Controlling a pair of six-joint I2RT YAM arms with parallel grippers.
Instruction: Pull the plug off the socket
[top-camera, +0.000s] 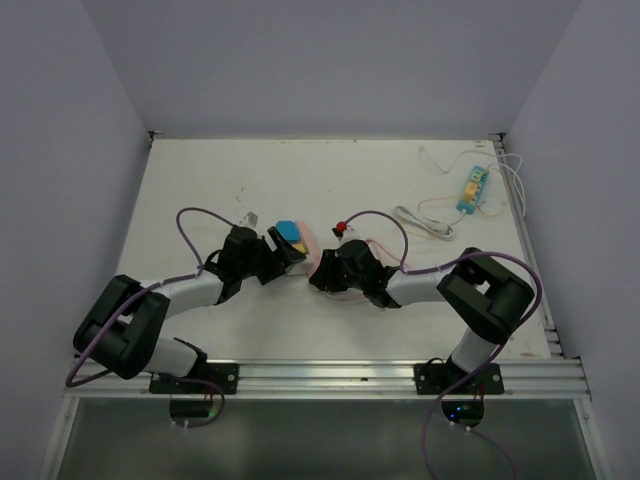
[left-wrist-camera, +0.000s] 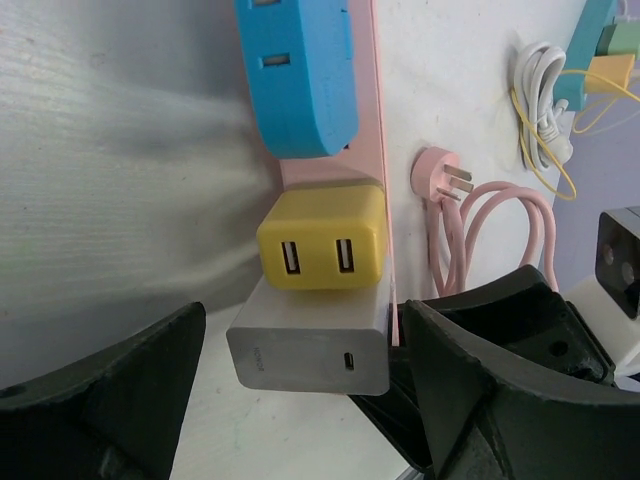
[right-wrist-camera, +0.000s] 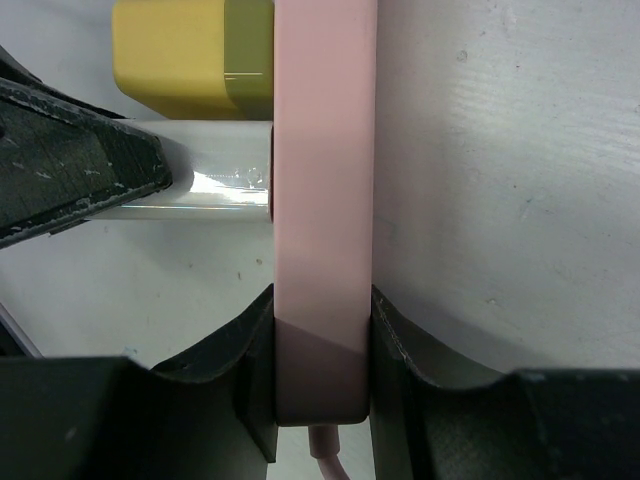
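Plug, grey block, seated in pink socket strip mid-worktop; nothing pulled yet. Left fingers wide apart, straddling plug, gripping nothing. Right fingers clamped on socket strip end, bracing. Remaining: close on plug, pull free. No readable writing; tiny mark on plug illegible.

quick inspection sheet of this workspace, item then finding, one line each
surface: white table, lightly scuffed
job's things: pink power strip holding a blue plug, yellow usb charger and grey adapter, all seated
clutter: teal power strip, far right
hands: left hand open, straddling the grey adapter; right hand shut on the pink power strip
cables: pink cord, its pink plug unplugged; coiled white cable; purple arm cables
surroundings: lilac walls, metal rail at near edge
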